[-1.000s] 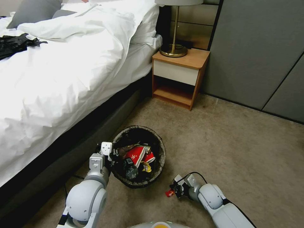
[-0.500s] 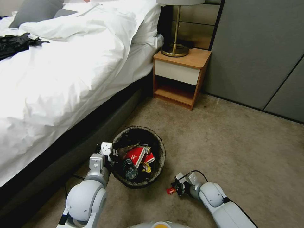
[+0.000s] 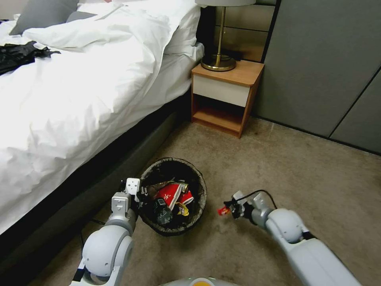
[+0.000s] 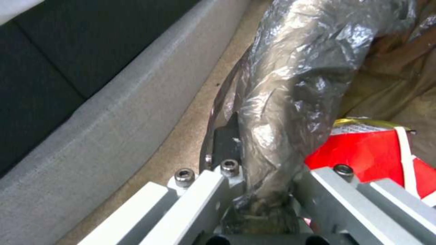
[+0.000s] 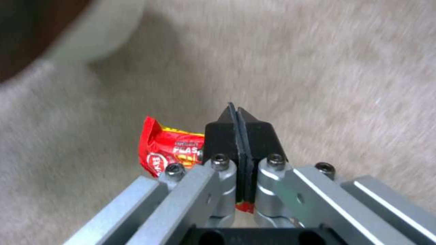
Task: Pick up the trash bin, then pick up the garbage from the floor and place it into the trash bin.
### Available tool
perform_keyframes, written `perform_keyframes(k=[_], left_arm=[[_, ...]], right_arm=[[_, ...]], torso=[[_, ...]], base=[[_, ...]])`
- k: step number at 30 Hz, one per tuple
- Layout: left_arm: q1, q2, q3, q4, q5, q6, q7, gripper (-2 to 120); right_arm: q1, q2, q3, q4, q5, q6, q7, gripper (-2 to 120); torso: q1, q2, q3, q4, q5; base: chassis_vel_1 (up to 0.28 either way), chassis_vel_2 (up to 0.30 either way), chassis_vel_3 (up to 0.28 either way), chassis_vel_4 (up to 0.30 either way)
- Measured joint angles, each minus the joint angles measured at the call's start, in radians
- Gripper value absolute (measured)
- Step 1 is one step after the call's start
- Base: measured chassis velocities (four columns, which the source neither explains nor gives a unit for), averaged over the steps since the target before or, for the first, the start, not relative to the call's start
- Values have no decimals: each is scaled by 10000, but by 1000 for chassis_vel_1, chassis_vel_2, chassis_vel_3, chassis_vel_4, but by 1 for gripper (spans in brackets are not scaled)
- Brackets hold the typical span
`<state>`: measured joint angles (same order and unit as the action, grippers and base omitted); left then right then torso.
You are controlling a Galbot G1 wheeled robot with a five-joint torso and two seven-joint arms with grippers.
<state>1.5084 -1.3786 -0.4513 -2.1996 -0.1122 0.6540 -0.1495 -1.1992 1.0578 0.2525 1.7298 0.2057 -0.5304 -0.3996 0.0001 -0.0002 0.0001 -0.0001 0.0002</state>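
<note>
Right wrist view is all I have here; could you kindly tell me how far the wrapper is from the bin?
Observer: The right tool, shut on the red wrapper, is beside the trash bin, not over it.
Operator: Is the bin held?
Observer: Yes, the left tool pinches its bag-lined rim on the side toward the bed.
Operator: Anything inside already?
Observer: Yes, a crumpled red-and-white cup among other litter.

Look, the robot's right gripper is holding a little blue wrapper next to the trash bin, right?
Almost. The wrapper pinched in the right gripper is red, not blue, as the right wrist view shows. It is indeed held beside the trash bin, above the carpet.
</note>
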Motion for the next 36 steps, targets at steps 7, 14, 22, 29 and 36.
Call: perform_keyframes(k=[7,14,22,29,36], left_arm=[[18,22,4,-98,-4,73,-4,0],[8,30,34,-104,10,118,0,0],[5,-17,64,-70,54,115,16,0],[6,-26,31,-68,61,96,34,0],[6,-57,31,-42,79,82,36,0]], right_arm=[[-174,-495,706,1286,598,-104,55,0],[176,-1215,1343,3151,2088,-275,-377,0],[927,-1852,1437,4492,3126,-256,-797,0],[1715,-2147,1000,4866,3919,-237,-865,0],[2754,-2249,-403,4636,4774,-154,-943,0]], torso=[[0,1,0,1,-5],[0,1,-1,2,-2],[0,1,-1,2,-2],[0,2,-1,1,-3],[0,2,-1,1,-3]], base=[[0,0,0,0],[0,0,0,0],[0,0,0,0],[0,0,0,0],[0,0,0,0]])
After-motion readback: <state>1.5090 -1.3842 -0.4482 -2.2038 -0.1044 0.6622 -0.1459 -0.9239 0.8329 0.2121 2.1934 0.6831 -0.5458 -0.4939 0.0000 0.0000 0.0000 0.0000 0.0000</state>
